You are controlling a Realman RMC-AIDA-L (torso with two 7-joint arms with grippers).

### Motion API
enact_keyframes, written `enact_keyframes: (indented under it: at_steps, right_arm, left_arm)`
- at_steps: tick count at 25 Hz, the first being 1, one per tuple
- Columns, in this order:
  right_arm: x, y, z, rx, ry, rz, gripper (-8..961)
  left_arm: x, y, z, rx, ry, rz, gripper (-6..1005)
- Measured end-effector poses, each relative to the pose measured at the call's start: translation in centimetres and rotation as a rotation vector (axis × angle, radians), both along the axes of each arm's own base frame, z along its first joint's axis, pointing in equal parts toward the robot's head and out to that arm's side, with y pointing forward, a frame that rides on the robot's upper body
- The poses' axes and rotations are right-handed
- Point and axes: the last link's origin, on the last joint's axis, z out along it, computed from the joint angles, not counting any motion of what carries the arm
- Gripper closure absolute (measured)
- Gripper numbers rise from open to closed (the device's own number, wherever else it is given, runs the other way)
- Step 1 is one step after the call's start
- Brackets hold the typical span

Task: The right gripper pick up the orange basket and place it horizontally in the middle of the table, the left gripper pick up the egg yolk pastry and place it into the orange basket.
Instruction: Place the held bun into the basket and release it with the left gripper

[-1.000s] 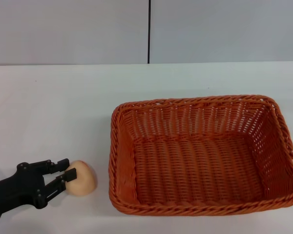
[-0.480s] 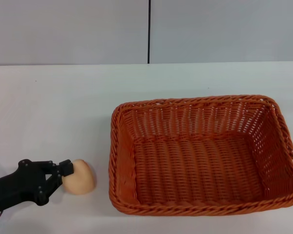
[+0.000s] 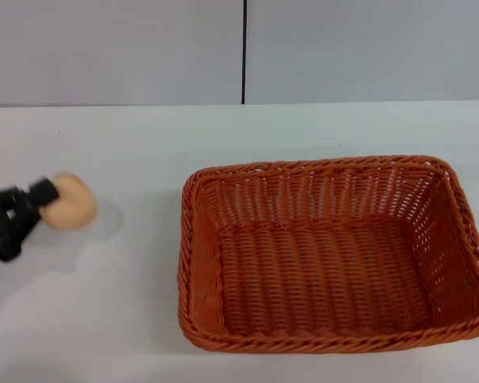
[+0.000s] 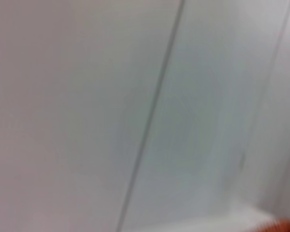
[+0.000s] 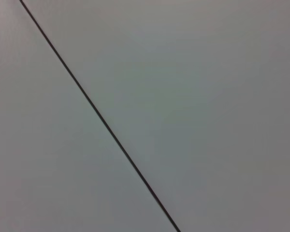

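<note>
The orange basket (image 3: 327,251) lies lengthwise on the white table (image 3: 128,152), right of centre in the head view, and holds nothing. At the far left my left gripper (image 3: 41,201) is shut on the egg yolk pastry (image 3: 68,202), a small pale tan bun held above the tabletop, well apart from the basket's left rim. A shadow falls on the table below and right of it. The right gripper is out of view. Both wrist views show only the wall; the left wrist view catches a small orange sliver (image 4: 280,227) at one corner.
A grey wall with a dark vertical seam (image 3: 243,52) rises behind the table's far edge. Bare tabletop lies between the pastry and the basket, and along the back.
The left gripper closed on the pastry near the table's front left, then lifted it up and toward the left edge of the head view. The basket has not moved.
</note>
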Motion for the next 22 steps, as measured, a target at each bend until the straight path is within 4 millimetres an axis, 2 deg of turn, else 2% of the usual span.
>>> enact_keyframes:
  at_steps: [5, 6, 7, 8, 12, 14, 15, 21, 22]
  right_arm:
    - [-0.1, 0.1, -0.5, -0.008, 0.021, 0.002, 547]
    - [-0.1, 0.2, -0.5, -0.010, 0.023, 0.003, 547]
    - [-0.2, 0.3, -0.7, -0.014, 0.029, 0.007, 547]
    - [-0.2, 0.3, -0.7, -0.014, 0.029, 0.007, 547]
    - [-0.3, 0.3, -1.3, -0.025, 0.054, 0.009, 547]
    - [-0.3, 0.3, -1.4, -0.027, 0.058, 0.009, 547]
    - [-0.3, 0.3, -1.6, -0.029, 0.066, 0.007, 547]
    - [-0.2, 0.3, -1.7, -0.031, 0.070, 0.005, 547]
    - [-0.2, 0.3, -1.8, -0.033, 0.073, 0.004, 547]
  left_arm:
    - [2.9, 2.7, -0.2, 0.070, -0.101, -0.071, 967]
    - [3.9, 3.5, -0.6, 0.065, -0.115, -0.104, 966]
    - [5.8, 4.7, -1.5, 0.044, -0.136, -0.162, 966]
    - [5.8, 4.7, -1.5, 0.044, -0.136, -0.162, 966]
    - [9.0, 6.2, -3.7, -0.050, -0.137, -0.277, 966]
    - [9.0, 6.2, -3.7, -0.050, -0.137, -0.277, 966]
    - [10.7, 6.4, -5.3, -0.148, -0.112, -0.357, 966]
    - [10.9, 6.3, -5.6, -0.164, -0.105, -0.377, 968]
    - [11.6, 5.6, -6.4, -0.196, -0.073, -0.461, 969]
